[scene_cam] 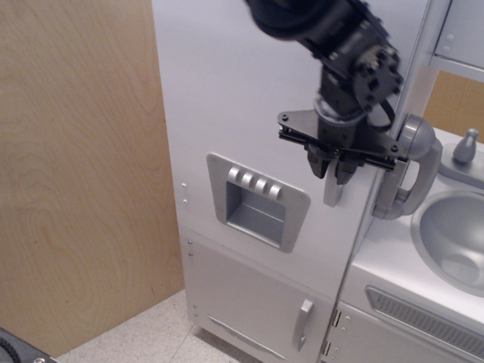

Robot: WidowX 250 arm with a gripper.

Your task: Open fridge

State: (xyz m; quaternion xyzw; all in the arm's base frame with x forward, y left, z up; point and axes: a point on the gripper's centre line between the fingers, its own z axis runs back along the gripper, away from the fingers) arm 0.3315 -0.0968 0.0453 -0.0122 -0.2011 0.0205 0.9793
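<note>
The fridge (pixel 227 98) is a tall silver-white cabinet, and its large door looks closed. A recessed grey dispenser panel (pixel 257 203) with four knobs sits in the door. The vertical grey bar handle (pixel 333 195) runs along the door's right edge, and only its lower end shows below my gripper. My black gripper (pixel 330 171) reaches down from the top middle. Its fingers (pixel 316 162) are closed in on the handle from both sides.
The small lower door with a short handle (pixel 304 324) is below. To the right stands the grey sink unit (pixel 378 265) with basin (pixel 454 234), curved toy telephone handset close to my gripper, and vent grille (pixel 423 319). A wooden panel (pixel 76 174) fills the left.
</note>
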